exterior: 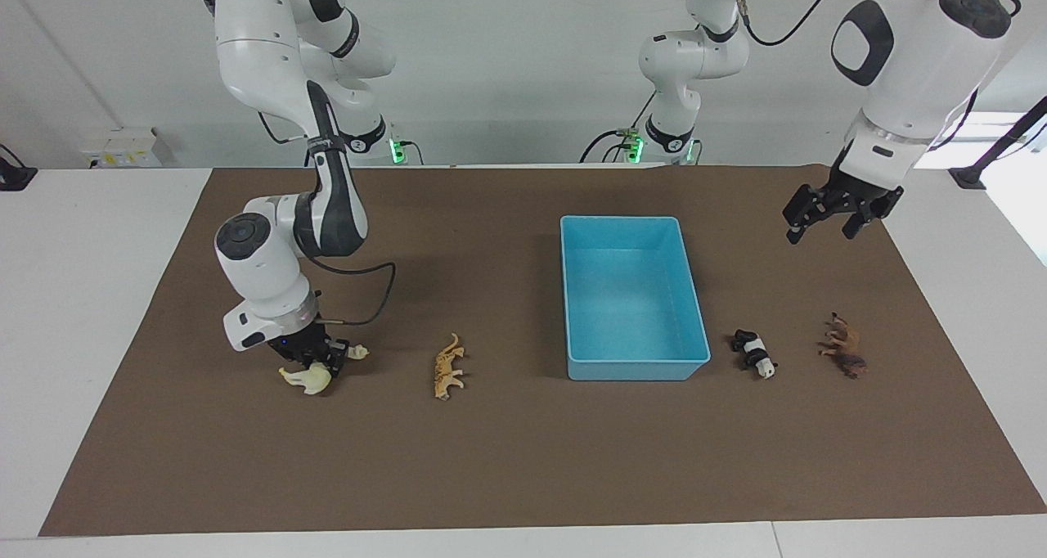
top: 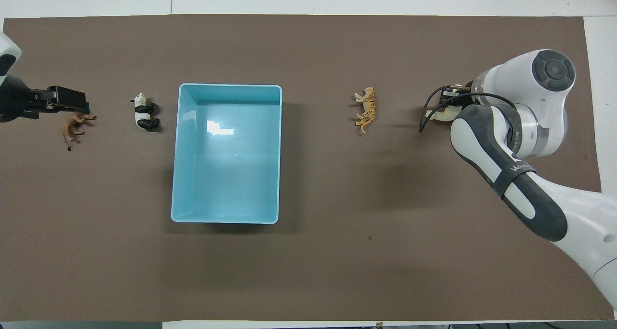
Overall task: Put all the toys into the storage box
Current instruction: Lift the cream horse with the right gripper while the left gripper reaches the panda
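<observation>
The light blue storage box [exterior: 634,368] [top: 226,85] stands empty mid-mat. My right gripper [exterior: 317,360] is down at the mat around the cream-yellow horse [exterior: 306,379], whose pale body shows on both sides of it; the horse is mostly hidden under the arm in the overhead view [top: 436,117]. The orange spotted cat [exterior: 448,367] [top: 366,110] lies between horse and box. The panda [exterior: 754,352] [top: 144,115] and the brown lion [exterior: 844,353] [top: 73,126] lie toward the left arm's end. My left gripper [exterior: 834,213] [top: 65,103] hangs open and empty, raised over the mat by the lion.
A brown mat [exterior: 523,460] covers the white table [exterior: 90,296]. A black cable [exterior: 372,296] loops from the right wrist just above the mat. Black clamps stand at the table's corners nearest the robots.
</observation>
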Controlling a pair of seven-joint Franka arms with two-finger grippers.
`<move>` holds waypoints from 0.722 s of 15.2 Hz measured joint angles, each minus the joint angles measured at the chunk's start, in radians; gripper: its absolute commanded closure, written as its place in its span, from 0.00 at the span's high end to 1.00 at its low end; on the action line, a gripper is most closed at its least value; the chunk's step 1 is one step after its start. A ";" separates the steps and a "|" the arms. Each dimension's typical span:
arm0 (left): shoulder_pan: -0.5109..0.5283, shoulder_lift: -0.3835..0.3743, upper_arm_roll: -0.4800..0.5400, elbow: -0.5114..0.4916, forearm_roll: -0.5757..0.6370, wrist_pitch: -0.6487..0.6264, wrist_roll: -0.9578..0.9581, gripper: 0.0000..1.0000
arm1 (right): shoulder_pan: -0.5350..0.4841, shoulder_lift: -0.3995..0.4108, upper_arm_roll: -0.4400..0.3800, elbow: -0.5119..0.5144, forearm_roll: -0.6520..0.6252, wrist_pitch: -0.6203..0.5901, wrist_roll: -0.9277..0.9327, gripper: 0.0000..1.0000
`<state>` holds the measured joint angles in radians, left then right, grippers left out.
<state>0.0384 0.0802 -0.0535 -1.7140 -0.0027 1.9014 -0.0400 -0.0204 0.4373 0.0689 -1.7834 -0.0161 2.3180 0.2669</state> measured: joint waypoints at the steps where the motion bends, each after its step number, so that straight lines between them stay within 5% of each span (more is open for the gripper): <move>1: 0.008 0.036 0.000 -0.018 0.000 0.060 0.000 1.00 | 0.008 -0.007 0.000 0.036 0.000 -0.057 0.000 0.00; 7: 0.018 0.165 -0.011 -0.210 0.000 0.444 -0.097 1.00 | 0.049 -0.102 0.001 0.208 -0.008 -0.371 -0.001 0.00; 11: 0.012 0.196 -0.018 -0.292 0.000 0.540 -0.113 1.00 | 0.056 -0.150 0.002 0.353 -0.014 -0.601 -0.018 0.00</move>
<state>0.0503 0.2762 -0.0710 -2.0055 -0.0026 2.4412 -0.1526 0.0360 0.2878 0.0710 -1.4304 -0.0305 1.7169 0.2492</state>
